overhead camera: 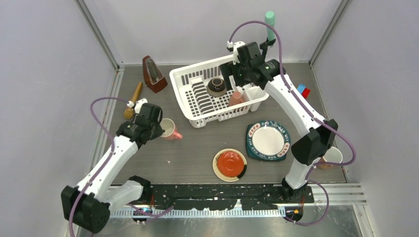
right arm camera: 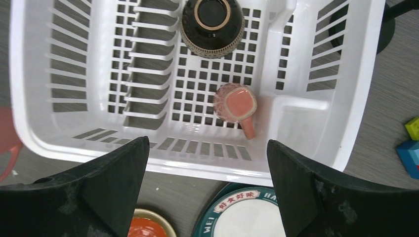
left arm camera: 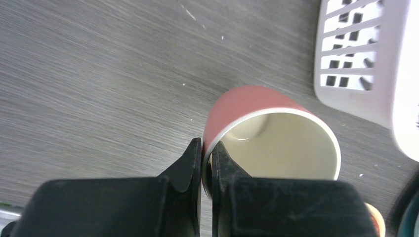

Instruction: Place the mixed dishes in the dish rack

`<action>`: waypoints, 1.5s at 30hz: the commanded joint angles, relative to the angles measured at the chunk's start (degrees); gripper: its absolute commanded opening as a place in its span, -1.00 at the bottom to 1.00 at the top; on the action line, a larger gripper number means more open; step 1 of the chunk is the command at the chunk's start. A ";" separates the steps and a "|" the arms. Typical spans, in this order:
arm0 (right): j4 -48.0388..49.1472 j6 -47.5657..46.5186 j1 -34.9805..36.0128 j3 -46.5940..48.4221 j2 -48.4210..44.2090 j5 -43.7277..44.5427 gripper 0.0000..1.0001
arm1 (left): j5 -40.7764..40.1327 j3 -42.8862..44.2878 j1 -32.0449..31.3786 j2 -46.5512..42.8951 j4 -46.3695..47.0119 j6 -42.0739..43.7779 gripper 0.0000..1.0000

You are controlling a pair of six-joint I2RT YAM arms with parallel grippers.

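A pink mug (overhead camera: 170, 130) (left arm camera: 257, 123) with a cream inside stands upright on the table left of the dish rack (overhead camera: 179, 84) (right arm camera: 197, 165). My left gripper (overhead camera: 157, 129) (left arm camera: 207, 158) is shut on the mug's rim, one finger outside the wall and one inside. My right gripper (overhead camera: 235, 74) (right arm camera: 207, 143) hangs open above the rack's near edge, holding nothing. Inside the rack a brown bowl (overhead camera: 216, 86) (right arm camera: 212, 22) and a second pink mug (overhead camera: 236, 98) (right arm camera: 235, 103) stand upside down. The teal-rimmed plate (overhead camera: 268, 140) (right arm camera: 247, 217) and the red-centred plate (overhead camera: 230, 164) (right arm camera: 148, 227) lie on the table in front.
A wooden stick (overhead camera: 133, 98) and a brown wedge-shaped object (overhead camera: 154, 74) lie left of the rack. Coloured blocks (overhead camera: 303, 90) (right arm camera: 410, 143) sit to its right. A black stand with a teal top (overhead camera: 270, 24) stands behind the rack. Grey walls enclose three sides.
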 commanded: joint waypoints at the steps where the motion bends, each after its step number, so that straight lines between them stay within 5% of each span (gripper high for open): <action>1: 4.75 5.90 0.19 -3.21 -5.55 -5.70 0.91 | -6.33 6.59 0.27 -7.70 -2.83 1.50 -1.00; 18: 8.61 16.39 0.19 -10.03 -14.64 -20.28 0.88 | -8.19 23.34 0.27 -11.69 -0.57 9.09 -1.00; 28: 21.91 32.48 0.19 -18.66 -17.97 -35.54 0.85 | 11.38 16.30 0.27 -13.71 31.51 8.44 -1.00; 35: 31.07 42.62 0.19 -24.55 -18.97 -43.61 0.85 | 17.90 9.65 0.27 -9.13 54.19 6.24 -1.00; 45: 64.56 73.45 0.19 -32.82 -17.75 -54.20 0.83 | 26.00 0.89 0.27 -3.17 84.71 3.57 -1.00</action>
